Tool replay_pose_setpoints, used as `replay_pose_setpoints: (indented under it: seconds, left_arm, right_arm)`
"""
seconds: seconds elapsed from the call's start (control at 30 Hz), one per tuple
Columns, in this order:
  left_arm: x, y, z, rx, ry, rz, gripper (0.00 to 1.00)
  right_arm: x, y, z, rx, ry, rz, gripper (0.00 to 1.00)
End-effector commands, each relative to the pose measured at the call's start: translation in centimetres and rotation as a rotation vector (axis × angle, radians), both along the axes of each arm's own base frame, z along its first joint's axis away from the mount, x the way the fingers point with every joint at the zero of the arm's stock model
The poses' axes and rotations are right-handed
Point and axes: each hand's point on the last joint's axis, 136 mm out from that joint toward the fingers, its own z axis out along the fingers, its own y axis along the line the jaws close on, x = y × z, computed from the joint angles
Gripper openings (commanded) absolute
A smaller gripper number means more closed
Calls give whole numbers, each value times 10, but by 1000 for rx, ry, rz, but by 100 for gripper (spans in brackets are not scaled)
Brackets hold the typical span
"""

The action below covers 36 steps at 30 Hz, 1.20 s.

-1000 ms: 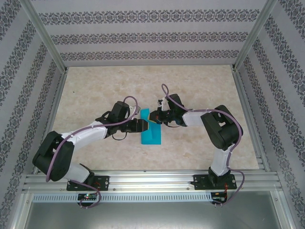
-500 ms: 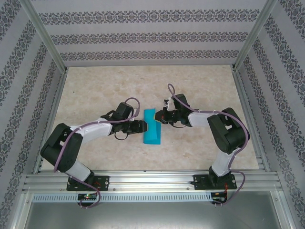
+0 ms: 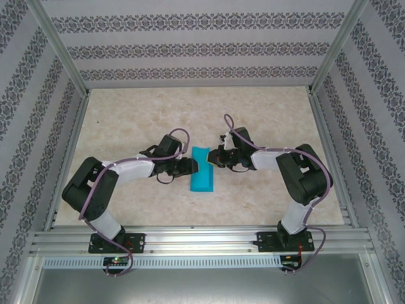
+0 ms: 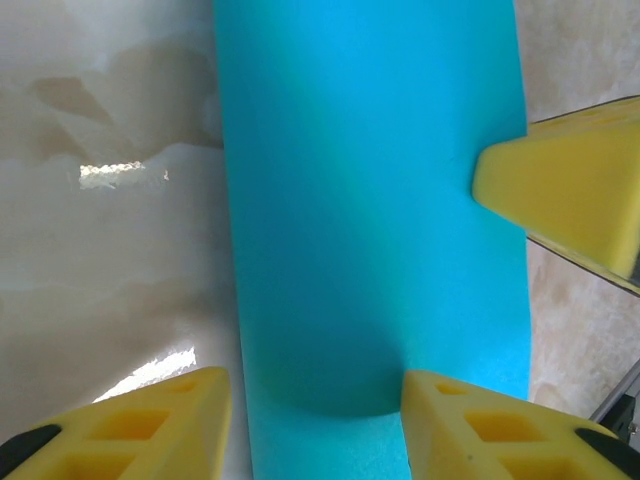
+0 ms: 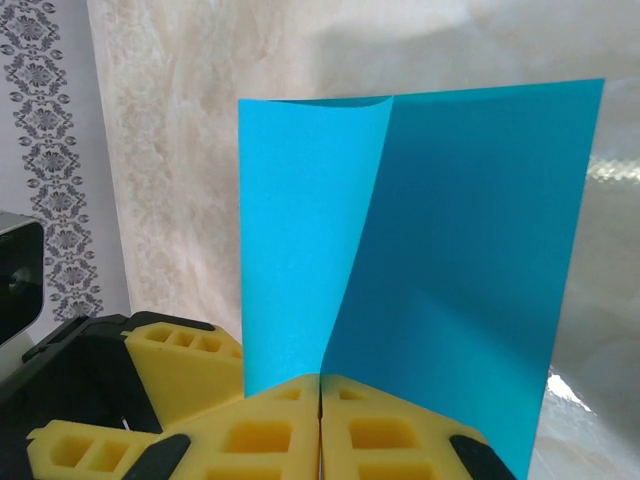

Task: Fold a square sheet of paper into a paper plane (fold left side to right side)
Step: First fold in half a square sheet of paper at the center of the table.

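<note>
Clearly, right end effector [image 5: 320, 388] pinches sheet [image 5: 462, 230] (half-folded).

A thin, plain, bright teal-blue square sheet of paper [image 3: 202, 177] is seen lying near the middle of the beige marbled table [image 3: 126, 114], doubled over into a narrow strip. One half is curled loosely over the other, the fold rounded and uncreased.

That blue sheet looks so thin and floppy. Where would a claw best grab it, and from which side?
Probably by the two loose edges stacked along the right side of the blue sheet, coming in low from the right, where the right claw pinches it. The left side is a soft rounded bend, with no edge to pinch.
</note>
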Motion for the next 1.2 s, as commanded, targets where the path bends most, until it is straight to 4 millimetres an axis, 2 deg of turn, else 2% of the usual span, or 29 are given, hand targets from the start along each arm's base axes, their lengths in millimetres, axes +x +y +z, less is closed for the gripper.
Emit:
replay_pose_setpoints:
  seconds: [0.0, 0.17, 0.33, 0.47, 0.63, 1.0, 1.1, 1.17]
  left_arm:
    - [9, -12, 5, 0, -29, -4, 48]
    - [10, -13, -3, 38, -18, -9, 43]
    - [9, -14, -9, 87, -10, -22, 43]
    - [8, -15, -12, 127, -8, -36, 44]
    - [6, -16, -17, 182, -7, -67, 46]
    - [2, -13, -21, 254, -13, -87, 49]
    - [3, -18, -14, 219, -23, -82, 50]
    - [6, -22, -9, 199, -34, -78, 50]
  right_arm:
    - [2, -3, 1, -4, -28, 2, 10]
    - [4, -9, 5, -14, -42, -9, 23]
    - [3, -34, 9, -96, -65, -47, 38]
    - [-3, -60, 9, -214, -78, -74, 44]
    - [-8, -74, 11, -253, -88, -99, 48]
    - [-12, -77, 6, -254, -77, -97, 48]
    - [-14, -66, 7, -207, -74, -71, 48]
    - [-14, -52, 11, -132, -69, -55, 47]
